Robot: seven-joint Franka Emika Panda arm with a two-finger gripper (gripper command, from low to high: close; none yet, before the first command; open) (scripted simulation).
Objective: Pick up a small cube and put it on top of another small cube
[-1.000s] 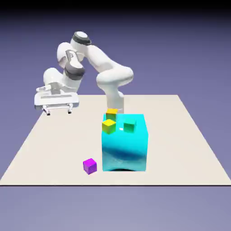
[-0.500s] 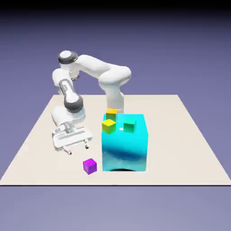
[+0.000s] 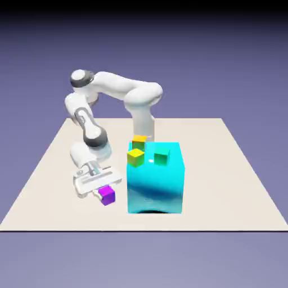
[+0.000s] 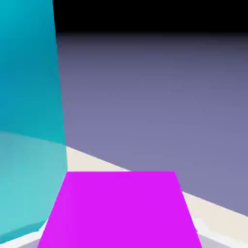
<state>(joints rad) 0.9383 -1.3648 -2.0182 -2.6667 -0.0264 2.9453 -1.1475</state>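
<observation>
The tiny glossy purple cube (image 3: 107, 195) sits between my gripper's (image 3: 102, 190) fingers, just left of the big cyan block (image 3: 156, 180) in the exterior view. The gripper is shut on the cube, which looks slightly raised off the table. In the hand view the purple cube (image 4: 121, 208) fills the bottom middle and hides most of the finger tips. The cyan block (image 4: 26, 121) rises along that view's left side. A yellow cube (image 3: 135, 157) and a green cube (image 3: 161, 158) rest on top of the cyan block.
A second yellow cube (image 3: 139, 140) lies at the back of the cyan block's top. The beige table (image 3: 225, 169) spreads wide to the exterior view's right. The arm's elbow stands behind the block.
The arm swung down from high at the exterior view's left to the purple cube and closed on it. The cube has shifted a little up and left from its earlier spot.
</observation>
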